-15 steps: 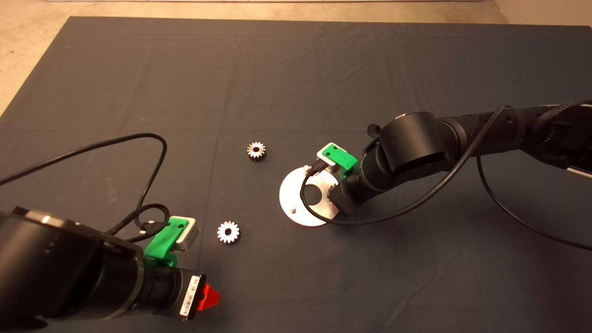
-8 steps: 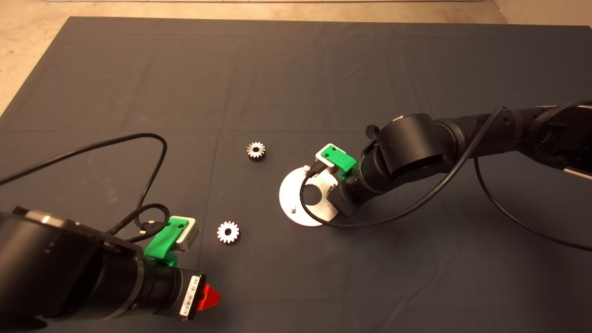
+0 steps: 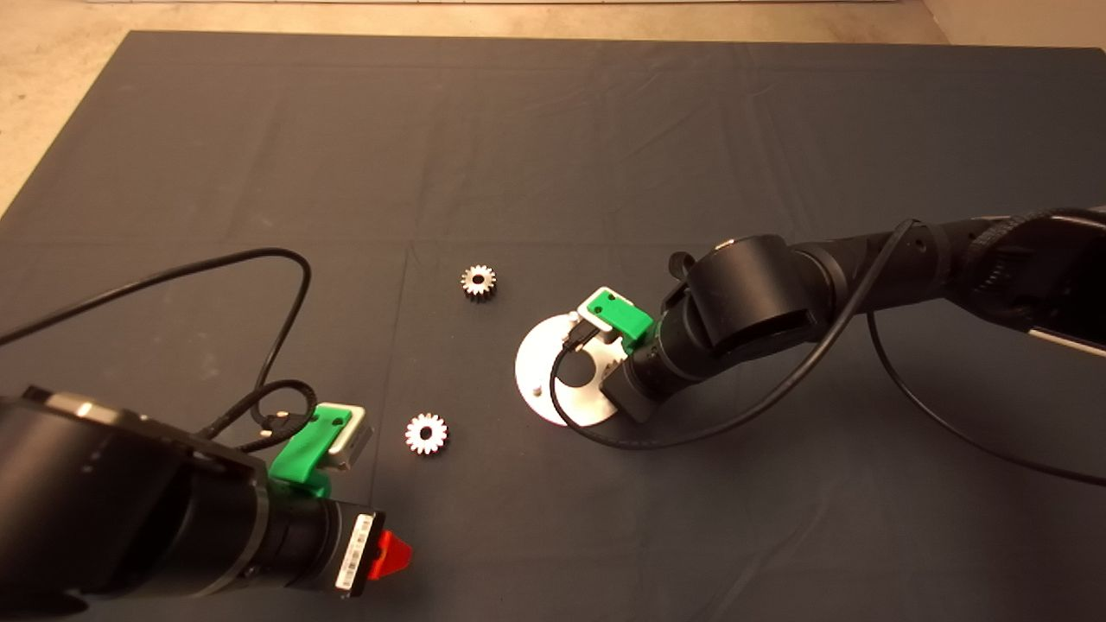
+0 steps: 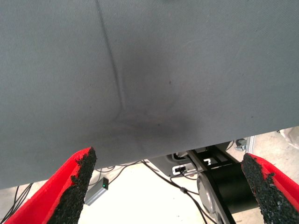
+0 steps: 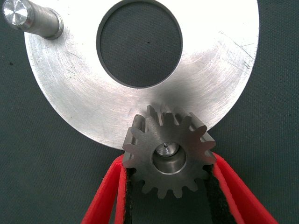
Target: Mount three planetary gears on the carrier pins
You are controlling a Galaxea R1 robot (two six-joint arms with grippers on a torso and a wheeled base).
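In the right wrist view a gear (image 5: pixel 169 156) sits between the two red fingers (image 5: pixel 108 196) of the right gripper (image 5: pixel 169 186), which pinch it at its sides. Through the gear's centre hole shows the top of a pin (image 5: pixel 167 149), so the gear sits over a pin at the rim of the disc (image 5: pixel 70 88). Another pin (image 5: pixel 32 18) stands upright and bare at the disc's edge, across the big centre hole from the gear.

From above, the disc (image 3: pixel 537 363) lies flat near the middle of the mat (image 3: pixel 553 138), with the right gripper (image 3: pixel 624 384) over its 3 o'clock side, its fingers hidden under the wrist. A small bare pin (image 3: pixel 537 390) shows near the disc's 7 o'clock edge.

Two more gears lie loose on the mat, well apart from the disc: one (image 3: pixel 478 282) out at about 10 o'clock from it, the other (image 3: pixel 426 433) out at about 8 o'clock.

The left gripper (image 3: pixel 390 555) waits at the lower left of the worktop, at 7 o'clock from the nearer loose gear. Its fingers (image 4: pixel 74 186) are spread wide with nothing between them, and past the mat's edge its wrist view shows floor and cables.
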